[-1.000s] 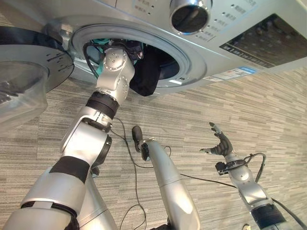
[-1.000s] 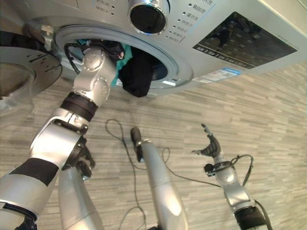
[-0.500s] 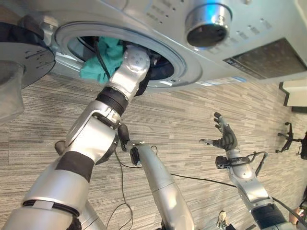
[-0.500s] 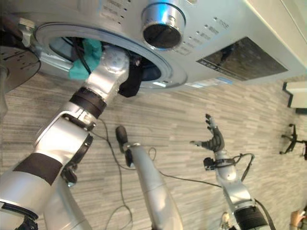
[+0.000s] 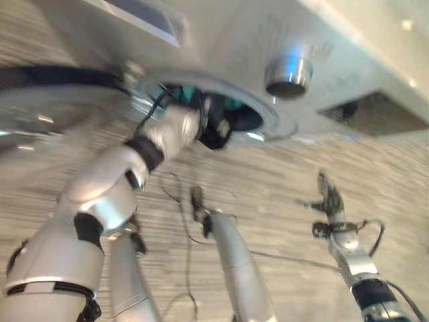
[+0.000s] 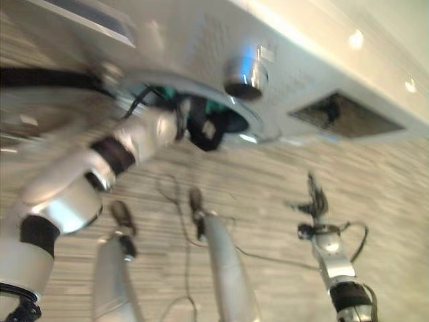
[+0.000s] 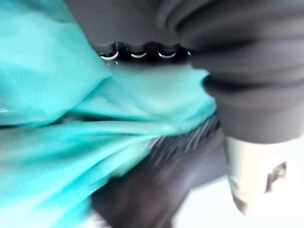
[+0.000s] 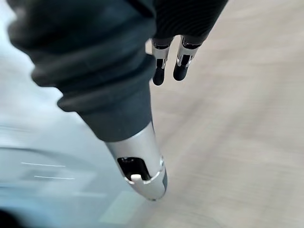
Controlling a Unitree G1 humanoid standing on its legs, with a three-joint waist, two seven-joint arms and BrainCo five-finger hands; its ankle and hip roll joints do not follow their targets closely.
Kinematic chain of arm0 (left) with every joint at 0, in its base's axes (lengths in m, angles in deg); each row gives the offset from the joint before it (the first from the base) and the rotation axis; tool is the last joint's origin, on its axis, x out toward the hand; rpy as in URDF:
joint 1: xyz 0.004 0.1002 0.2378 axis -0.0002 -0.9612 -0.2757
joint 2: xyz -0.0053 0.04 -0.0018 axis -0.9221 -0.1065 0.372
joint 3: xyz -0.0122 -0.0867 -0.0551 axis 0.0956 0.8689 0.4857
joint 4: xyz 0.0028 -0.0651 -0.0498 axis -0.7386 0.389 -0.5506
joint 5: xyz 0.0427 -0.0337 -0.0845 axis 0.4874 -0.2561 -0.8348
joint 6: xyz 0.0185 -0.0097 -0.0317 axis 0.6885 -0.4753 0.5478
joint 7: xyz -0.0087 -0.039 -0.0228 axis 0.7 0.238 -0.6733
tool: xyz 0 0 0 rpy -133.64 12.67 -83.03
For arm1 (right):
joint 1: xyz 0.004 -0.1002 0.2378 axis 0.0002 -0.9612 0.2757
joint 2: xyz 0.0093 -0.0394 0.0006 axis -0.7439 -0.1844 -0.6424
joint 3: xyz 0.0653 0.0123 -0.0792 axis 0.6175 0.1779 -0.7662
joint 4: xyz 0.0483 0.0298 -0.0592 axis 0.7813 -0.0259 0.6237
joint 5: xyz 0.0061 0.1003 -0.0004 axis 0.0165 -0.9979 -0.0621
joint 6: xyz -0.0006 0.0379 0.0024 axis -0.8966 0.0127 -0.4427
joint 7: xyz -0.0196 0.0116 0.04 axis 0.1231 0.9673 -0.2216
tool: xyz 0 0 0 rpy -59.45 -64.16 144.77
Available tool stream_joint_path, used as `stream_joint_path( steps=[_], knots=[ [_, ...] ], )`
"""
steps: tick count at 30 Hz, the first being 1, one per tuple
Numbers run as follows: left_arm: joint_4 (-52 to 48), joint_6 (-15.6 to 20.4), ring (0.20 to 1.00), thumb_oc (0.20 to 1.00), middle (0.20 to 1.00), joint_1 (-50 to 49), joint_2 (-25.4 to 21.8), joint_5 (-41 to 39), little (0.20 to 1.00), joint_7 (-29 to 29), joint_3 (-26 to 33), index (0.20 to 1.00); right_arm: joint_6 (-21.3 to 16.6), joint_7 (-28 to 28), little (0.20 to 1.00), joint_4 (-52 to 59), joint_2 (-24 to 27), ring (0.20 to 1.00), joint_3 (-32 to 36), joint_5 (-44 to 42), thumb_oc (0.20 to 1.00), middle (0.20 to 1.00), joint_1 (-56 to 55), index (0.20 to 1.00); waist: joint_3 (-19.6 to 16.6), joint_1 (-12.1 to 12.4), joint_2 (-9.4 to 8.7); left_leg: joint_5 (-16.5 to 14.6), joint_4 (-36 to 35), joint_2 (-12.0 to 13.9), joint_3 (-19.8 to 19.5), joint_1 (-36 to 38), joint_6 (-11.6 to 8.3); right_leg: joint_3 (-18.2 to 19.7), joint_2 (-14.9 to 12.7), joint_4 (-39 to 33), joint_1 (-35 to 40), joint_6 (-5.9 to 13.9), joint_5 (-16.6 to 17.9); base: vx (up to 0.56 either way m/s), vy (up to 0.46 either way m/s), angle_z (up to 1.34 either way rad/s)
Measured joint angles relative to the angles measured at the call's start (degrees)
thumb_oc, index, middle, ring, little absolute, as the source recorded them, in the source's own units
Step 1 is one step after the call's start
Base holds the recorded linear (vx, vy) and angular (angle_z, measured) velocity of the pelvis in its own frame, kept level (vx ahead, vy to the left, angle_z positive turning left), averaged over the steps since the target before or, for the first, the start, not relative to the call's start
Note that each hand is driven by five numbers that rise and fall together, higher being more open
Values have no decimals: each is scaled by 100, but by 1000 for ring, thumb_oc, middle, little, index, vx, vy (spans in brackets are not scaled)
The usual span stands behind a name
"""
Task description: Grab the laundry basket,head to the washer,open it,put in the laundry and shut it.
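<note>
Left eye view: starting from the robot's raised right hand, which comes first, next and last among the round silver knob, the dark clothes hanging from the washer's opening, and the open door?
From the right hand, out to the robot's left:
1. Knob, on the washer's panel above the opening.
2. Dark clothes, hanging at the opening's rim, by the left arm.
3. Door, swung open at the far left.

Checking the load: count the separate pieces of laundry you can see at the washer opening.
2: a teal cloth inside the washer's round opening by the left hand, and a black garment hanging over the opening's lower rim. More may lie hidden deeper in the drum.
</note>
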Motion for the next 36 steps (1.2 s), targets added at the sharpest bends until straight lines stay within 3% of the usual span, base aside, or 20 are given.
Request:
stream_joint_path(
  steps=[1,4,9,15,21,25,30,33,34,36],
  knots=[
    [-5,-107,1000,1000,1000,-224,-4,198,1000,-159,136,1000,-86,-17,1000,165,-64,1000,-115,7,1000,1000,-81,1000,-37,40,86,-18,-111,-78,11,167,49,-12,-69,-108,160,41,-33,-25,144,18],
    [-23,-197,1000,1000,1000,-385,165,467,1000,-251,483,1000,-175,60,1000,422,-558,1000,-249,29,1000,1000,-75,1000,-47,-87,70,206,-502,-233,113,394,150,3,-164,-437,343,136,111,2,76,11],
    [-246,-156,1000,1000,1000,-248,303,674,1000,-280,509,1000,-176,-24,1000,1148,-575,1000,-345,152,1000,1000,-632,1000,-21,-241,59,232,-647,-269,119,498,186,-29,-170,-697,521,191,185,9,43,1],
    [-1515,97,1000,1000,1000,-414,-615,191,1000,-382,625,1000,-201,-163,1000,1698,-419,1000,126,347,1000,1000,-1378,1000,135,-269,81,572,-1384,-392,115,1038,96,-123,-220,-935,879,160,213,21,20,9],
    [-1717,325,1000,1000,1000,-604,-1099,-43,1000,-396,597,1000,-217,-279,1000,1736,-201,1000,316,376,1000,1000,-1553,1000,203,-210,169,822,-1787,-437,2,1256,19,-260,-212,-1022,1024,107,240,11,19,10],
    [-1182,305,1000,1000,1000,-699,-961,22,1000,-391,673,1000,-211,-380,1000,1693,-163,1000,307,381,1000,1000,-1512,1000,281,-192,230,889,-1840,-465,-86,1282,23,-347,-230,-1025,1095,91,231,16,21,10],
    [-50,117,1000,1000,1000,-1058,-346,200,1000,-355,964,1000,-162,-266,1000,1203,-331,1000,-13,586,1000,1000,-1095,1000,316,-213,264,1150,-2321,-577,-60,1495,27,-343,-300,-1111,1112,93,266,-2,40,5],
    [-175,67,1000,1000,1000,-1086,-166,242,1000,-179,1135,1000,-175,-246,1000,1360,-430,1000,-447,686,1000,1000,-911,1000,427,-191,339,1376,-2716,-611,-13,1576,55,-333,-290,-1290,1080,92,386,0,0,0],
    [-335,63,1000,1000,1000,-1122,-92,240,1000,-53,1482,1000,-211,-194,1000,1517,-437,1000,-496,800,1000,1000,-946,1000,455,-163,366,1434,-2826,-618,-15,1623,49,-341,-286,-1301,1090,93,385,0,0,0],
    [-664,94,1000,1000,1000,-1053,-202,231,1000,177,1646,1000,-257,-135,1000,1413,-508,1000,-506,803,1000,1000,-853,1000,558,-32,408,1574,-3078,-626,-33,1758,32,-384,-278,-1316,1132,88,388,29,-11,5]
  ],
)
